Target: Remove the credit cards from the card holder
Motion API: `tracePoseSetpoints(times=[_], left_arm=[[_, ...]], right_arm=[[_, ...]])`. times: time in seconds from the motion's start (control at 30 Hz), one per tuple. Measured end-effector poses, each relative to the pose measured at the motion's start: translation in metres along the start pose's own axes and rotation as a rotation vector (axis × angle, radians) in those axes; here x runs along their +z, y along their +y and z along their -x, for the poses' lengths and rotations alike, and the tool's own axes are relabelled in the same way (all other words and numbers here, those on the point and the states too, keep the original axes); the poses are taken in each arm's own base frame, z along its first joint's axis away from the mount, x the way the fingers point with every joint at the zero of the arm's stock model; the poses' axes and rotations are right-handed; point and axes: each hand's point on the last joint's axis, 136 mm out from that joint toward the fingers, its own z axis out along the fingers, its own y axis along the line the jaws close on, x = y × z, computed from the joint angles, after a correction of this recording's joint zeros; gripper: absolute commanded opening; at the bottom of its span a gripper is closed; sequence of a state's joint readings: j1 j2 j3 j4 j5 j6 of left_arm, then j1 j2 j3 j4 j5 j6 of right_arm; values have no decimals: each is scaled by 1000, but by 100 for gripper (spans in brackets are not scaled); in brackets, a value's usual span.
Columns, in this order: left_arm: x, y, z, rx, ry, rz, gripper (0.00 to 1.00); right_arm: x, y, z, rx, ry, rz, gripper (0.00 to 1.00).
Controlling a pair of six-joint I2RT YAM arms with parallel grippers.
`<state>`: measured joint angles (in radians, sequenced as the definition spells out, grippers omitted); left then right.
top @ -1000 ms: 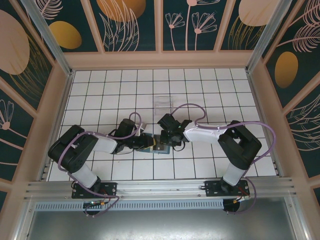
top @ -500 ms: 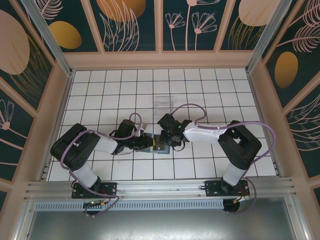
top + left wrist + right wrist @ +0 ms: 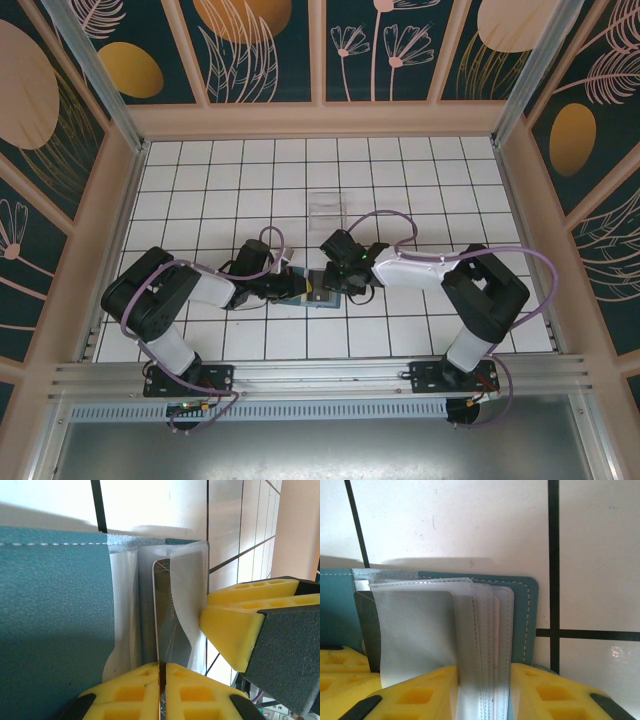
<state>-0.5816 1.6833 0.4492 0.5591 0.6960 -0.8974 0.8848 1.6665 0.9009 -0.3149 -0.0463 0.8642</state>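
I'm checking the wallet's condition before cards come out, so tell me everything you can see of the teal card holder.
The card holder is a teal, grained, leather-like bifold with pale stitching and rounded corners, lying open on the white tiled table. Frosted clear plastic sleeves fan out from inside it. The right end effector straddles the sleeve stack, pads against it. The left end effector is shut on a thin leaf, apparently a grey card in one sleeve.
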Motion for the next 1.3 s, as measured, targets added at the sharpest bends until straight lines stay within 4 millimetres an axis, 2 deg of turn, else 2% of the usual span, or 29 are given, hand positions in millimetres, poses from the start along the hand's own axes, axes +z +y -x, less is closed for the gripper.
tracePoseSetpoints(times=[0.27, 0.43, 0.67, 0.93, 1.3], left_arm=[[0, 1, 0, 4, 3, 7, 10], [-1, 1, 0, 5, 4, 16, 10], [-1, 2, 0, 10, 1, 23, 10], [-1, 3, 0, 11, 2, 26, 10], [-1, 2, 1, 12, 1, 26, 10]], right_arm=[[0, -1, 0, 9, 0, -2, 27], [0, -2, 0, 16, 0, -2, 36], [-2, -3, 0, 17, -7, 7, 36], [-3, -12, -1, 38, -7, 5, 35], [-4, -13, -1, 43, -9, 16, 39]])
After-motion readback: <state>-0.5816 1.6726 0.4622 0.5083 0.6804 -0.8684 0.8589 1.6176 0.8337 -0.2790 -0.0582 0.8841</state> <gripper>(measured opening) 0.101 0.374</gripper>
